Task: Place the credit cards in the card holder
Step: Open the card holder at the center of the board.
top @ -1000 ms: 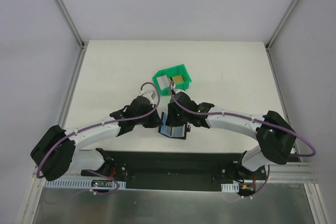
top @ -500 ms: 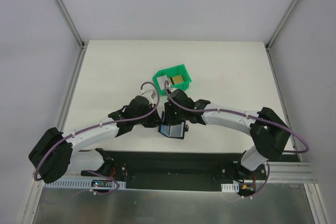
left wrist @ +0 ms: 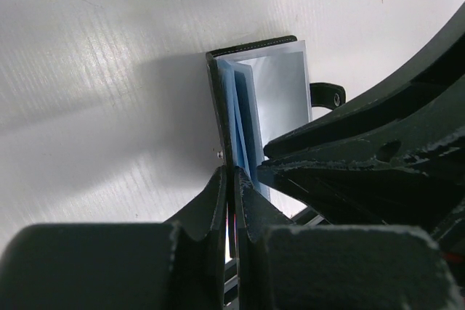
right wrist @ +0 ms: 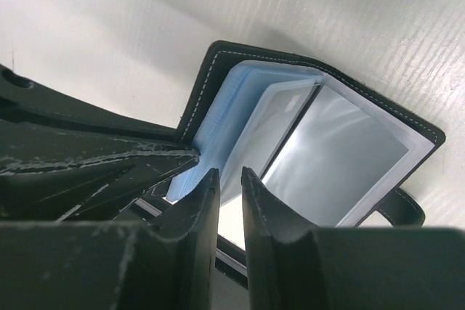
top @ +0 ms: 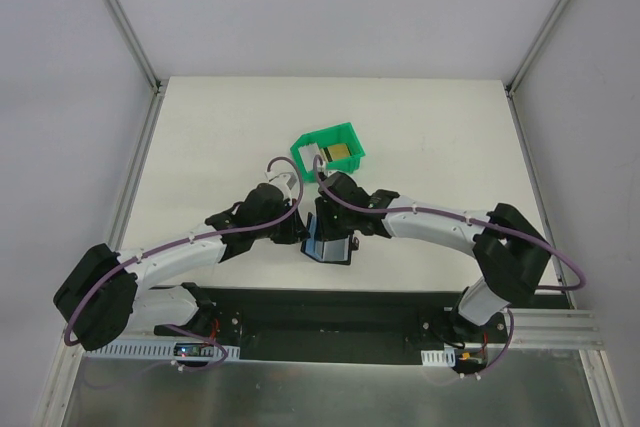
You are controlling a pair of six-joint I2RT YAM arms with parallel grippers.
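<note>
Open card holder (top: 328, 248) sits at the desk's (top: 200, 147) near edge, between both arms. My left pincer (left wrist: 229, 173) is clamped tight on its black cover edge. My right pincer (right wrist: 230, 177) is narrow, tips at the blue sleeves; cannot tell if gripping. Gold and white credit cards (top: 340, 154) lie in the green bin (top: 348, 131) beyond.

On my feed the card holder (right wrist: 240, 99) shows a black cover with pale stitching, light blue sleeves inside and one glossy grey page. The bin (top: 350, 135) is bright green, with a gold card (top: 341, 153) in it. The counter (top: 430, 137) is off-white. The left arm (top: 180, 252) and right arm (top: 440, 232) are white with black joints and purple cables (top: 585, 282). The left tool (left wrist: 229, 179) and right tool (right wrist: 229, 179) are black.
</note>
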